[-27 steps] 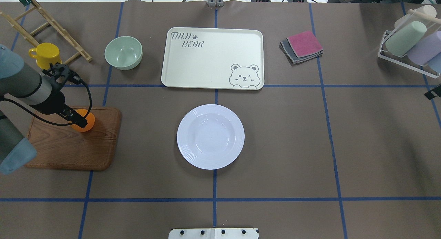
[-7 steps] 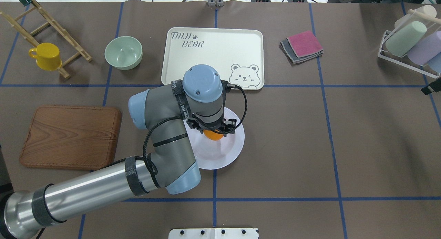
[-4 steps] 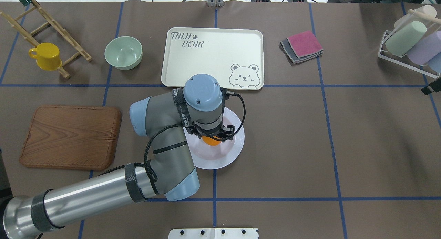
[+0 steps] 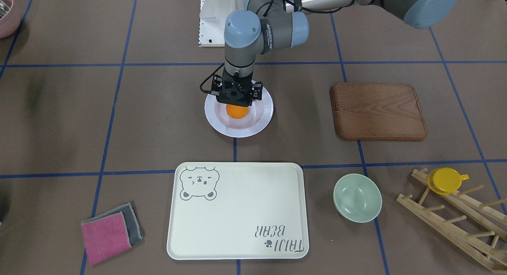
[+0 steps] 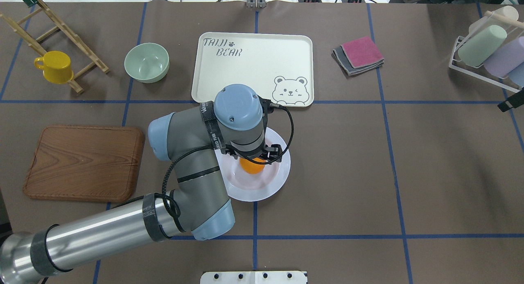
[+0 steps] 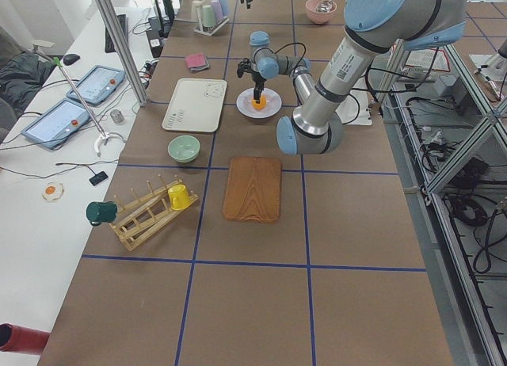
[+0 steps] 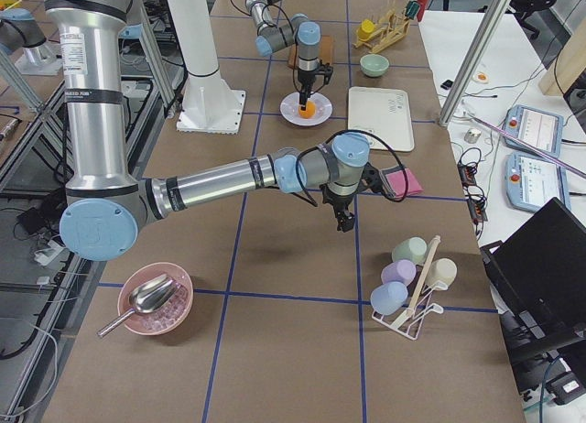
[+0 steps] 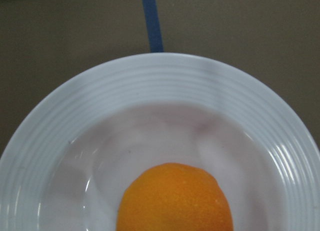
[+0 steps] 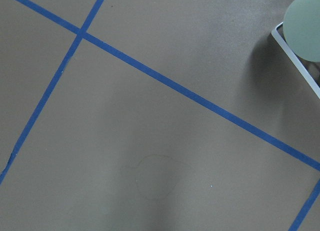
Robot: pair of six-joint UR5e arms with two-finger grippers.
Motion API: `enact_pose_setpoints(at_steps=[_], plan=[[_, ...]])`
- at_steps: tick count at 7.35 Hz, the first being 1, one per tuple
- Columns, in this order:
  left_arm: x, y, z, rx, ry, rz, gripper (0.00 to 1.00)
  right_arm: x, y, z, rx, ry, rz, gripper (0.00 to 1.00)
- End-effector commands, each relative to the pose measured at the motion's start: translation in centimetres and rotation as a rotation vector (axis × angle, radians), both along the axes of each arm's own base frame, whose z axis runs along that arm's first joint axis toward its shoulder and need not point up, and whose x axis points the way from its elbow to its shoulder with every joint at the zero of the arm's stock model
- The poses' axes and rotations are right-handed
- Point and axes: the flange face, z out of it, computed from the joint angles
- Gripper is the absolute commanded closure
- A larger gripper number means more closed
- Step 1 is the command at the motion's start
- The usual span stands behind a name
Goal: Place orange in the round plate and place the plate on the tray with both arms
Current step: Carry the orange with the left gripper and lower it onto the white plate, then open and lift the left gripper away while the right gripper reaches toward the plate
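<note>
Moved off the wooden board (image 4: pixel 378 110), the orange (image 4: pixel 237 111) is now seen in the round plate (image 4: pixel 263 118) beneath the left hand (image 4: pixel 237 104), its grip not discernible, while the tray (image 4: pixel 237 211) is yet to be loaded.

Robotics lab. Long brown-papered table (image 6: pixel 253 303) gridded in blue tape, with a grey-and-silver jointed right arm (image 7: pixel 92 121) rising at its edge. White side bench (image 6: pixel 32 223) along it holds grey teach-pendant tablets (image 6: pixel 57 122). Aluminium frame posts (image 6: pixel 119 41) and black cable bundles (image 6: pixel 475 211) flank it.
</note>
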Motion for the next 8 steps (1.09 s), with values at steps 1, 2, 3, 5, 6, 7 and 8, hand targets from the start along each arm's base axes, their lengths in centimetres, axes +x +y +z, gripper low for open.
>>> enact_pose_setpoints(at_steps=[1,2,3,5,6,7,8], plan=[[-7.4,-1.5,0.7,-0.023,0.076,-0.013,0.0,-2.4,0.3,-1.9,-0.11,-0.125,0.118,0.0],[-10.6,-3.2,2.3,-0.039,0.081,-0.03,0.0,-5.4,0.8,-3.0,-0.164,-0.168,0.159,0.0],[-13.2,-3.5,4.3,0.037,0.072,0.007,0.0,-7.7,1.1,-2.9,-0.19,-0.22,0.202,0.0],[-16.5,-5.2,7.5,0.083,0.044,0.031,0.0,-10.8,0.9,-3.5,-0.283,-0.4,0.384,0.0],[-16.9,-5.5,7.6,0.081,0.045,0.028,0.0,-16.4,1.9,-4.9,-0.311,-0.446,0.468,0.0],[-17.5,-6.0,7.8,0.077,0.043,0.018,0.0,-21.0,2.6,-7.4,-0.346,-0.488,0.527,0.0],[-17.8,-6.1,8.9,0.067,0.031,0.014,0.0,-22.1,2.6,-10.2,-0.429,-0.546,0.574,0.0]])
